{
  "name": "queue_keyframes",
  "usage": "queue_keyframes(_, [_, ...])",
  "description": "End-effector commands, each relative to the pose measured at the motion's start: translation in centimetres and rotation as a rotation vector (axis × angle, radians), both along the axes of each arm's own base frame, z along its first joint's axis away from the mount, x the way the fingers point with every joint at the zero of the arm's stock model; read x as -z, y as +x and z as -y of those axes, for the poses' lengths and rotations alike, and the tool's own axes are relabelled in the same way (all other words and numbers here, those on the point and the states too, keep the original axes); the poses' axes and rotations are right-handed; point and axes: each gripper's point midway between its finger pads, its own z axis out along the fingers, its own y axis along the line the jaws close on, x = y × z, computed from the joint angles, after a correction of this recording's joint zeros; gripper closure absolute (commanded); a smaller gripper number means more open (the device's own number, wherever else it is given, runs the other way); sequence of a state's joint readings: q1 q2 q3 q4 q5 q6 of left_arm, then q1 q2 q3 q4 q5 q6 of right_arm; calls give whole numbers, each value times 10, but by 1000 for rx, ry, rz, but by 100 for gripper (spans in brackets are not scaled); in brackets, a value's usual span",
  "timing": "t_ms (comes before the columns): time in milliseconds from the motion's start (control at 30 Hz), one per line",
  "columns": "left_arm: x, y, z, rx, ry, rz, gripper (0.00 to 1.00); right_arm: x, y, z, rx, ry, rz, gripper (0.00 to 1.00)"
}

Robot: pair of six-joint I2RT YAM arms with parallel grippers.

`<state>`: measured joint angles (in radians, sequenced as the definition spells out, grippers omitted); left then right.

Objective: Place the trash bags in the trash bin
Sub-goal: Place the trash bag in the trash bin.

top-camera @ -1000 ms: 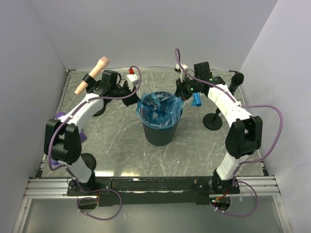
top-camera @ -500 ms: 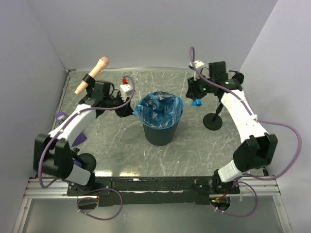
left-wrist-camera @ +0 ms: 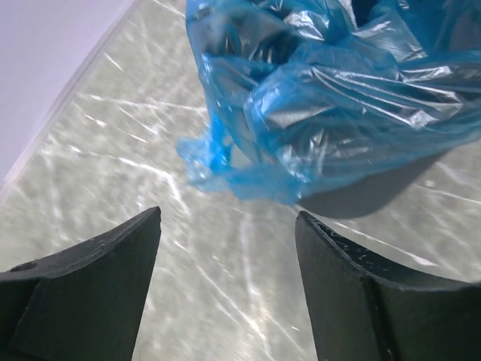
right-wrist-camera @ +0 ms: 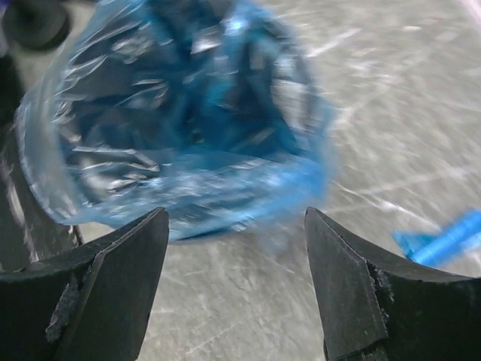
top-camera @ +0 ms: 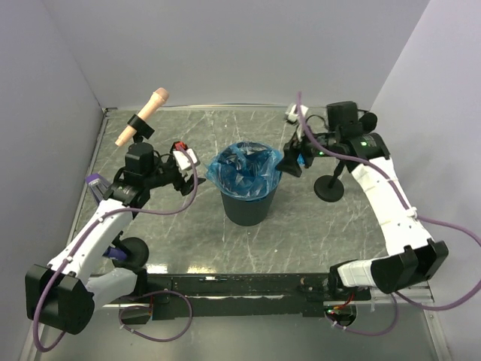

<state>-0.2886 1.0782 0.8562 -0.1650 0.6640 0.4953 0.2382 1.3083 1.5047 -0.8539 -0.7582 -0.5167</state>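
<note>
Blue crinkly trash bag (top-camera: 245, 168), lining dark grey trash bin (top-camera: 248, 210)

Tbl (top-camera: 188, 233): bin (top-camera: 248, 208), roll (right-wrist-camera: 443, 239), stand (top-camera: 328, 189)

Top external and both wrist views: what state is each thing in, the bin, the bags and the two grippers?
trash bin: upright on the table, lined.
blue bag: opened out inside the bin, edge draped over the rim.
blue roll: lying on the table outside the bin, not gripped.
left gripper: open, empty.
right gripper: open, empty.
</note>
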Motion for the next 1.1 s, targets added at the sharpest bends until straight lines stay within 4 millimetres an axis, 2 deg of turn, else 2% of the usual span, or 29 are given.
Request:
queue_keyframes(0, [-22, 17, 2, -4, 33, 210, 23, 2, -22, -23, -216, -50, 71, 20])
queue_keyframes(167, [-16, 17, 7, 39, 76, 257, 24, 7, -37, -34, -342, -91, 52, 20])
queue_keyframes(300, [-19, 15, 21, 92, 91, 335, 27, 13, -42, -38, -380, -109, 36, 22])
queue_keyframes(433, [-17, 13, 35, 126, 84, 336, 37, 22, -44, -40, -408, -138, 16, 28])
queue_keyframes(500, [-15, 12, 40, 143, 90, 332, 47, 25, -45, -40, -421, -149, 10, 32])
queue_keyframes(667, [-11, 10, 42, 147, 100, 336, 59, 27, -40, -44, -409, -163, 56, 36])
queue_keyframes(767, [-13, 12, 42, 138, 99, 339, 64, 31, -40, -49, -421, -177, 65, 46])
queue_keyframes(833, [-15, 12, 43, 134, 96, 339, 72, 32, -42, -52, -431, -176, 66, 60])
queue_keyframes(900, [-15, 12, 43, 129, 98, 337, 80, 33, -45, -52, -441, -179, 59, 90])
queue_keyframes(933, [-16, 12, 42, 126, 99, 336, 83, 32, -46, -50, -442, -183, 58, 100])
queue_keyframes(1067, [-15, 6, 38, 127, 116, 332, 97, 25, -58, -38, -428, -203, 103, 100])
